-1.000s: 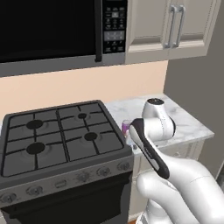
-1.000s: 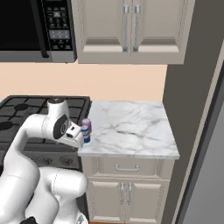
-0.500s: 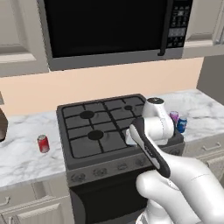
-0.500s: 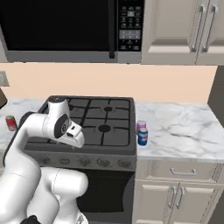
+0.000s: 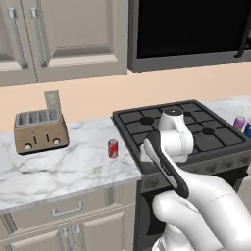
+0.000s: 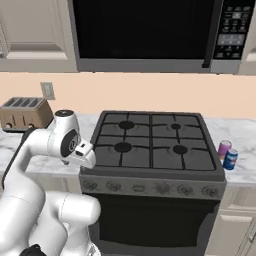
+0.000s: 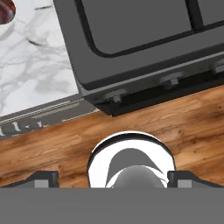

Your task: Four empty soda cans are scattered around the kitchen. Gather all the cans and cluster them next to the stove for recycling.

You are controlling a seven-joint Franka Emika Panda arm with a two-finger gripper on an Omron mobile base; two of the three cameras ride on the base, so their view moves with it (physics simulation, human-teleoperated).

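While the base rolls leftward along the kitchen, the whole scene slides right in both base views, so the red can (image 5: pixel 112 148) comes into sight on the counter (image 5: pixel 59 166), just beside the stove (image 6: pixel 152 145) on its left. The purple can (image 6: pixel 224 149) and the blue can (image 6: pixel 230 159) stand touching on the far side of the stove. Spread wide and empty, the fingers (image 7: pixel 113 178) point down at the floor, with the red can (image 7: pixel 5 9) well ahead. Judging by this, the red one is probably next.
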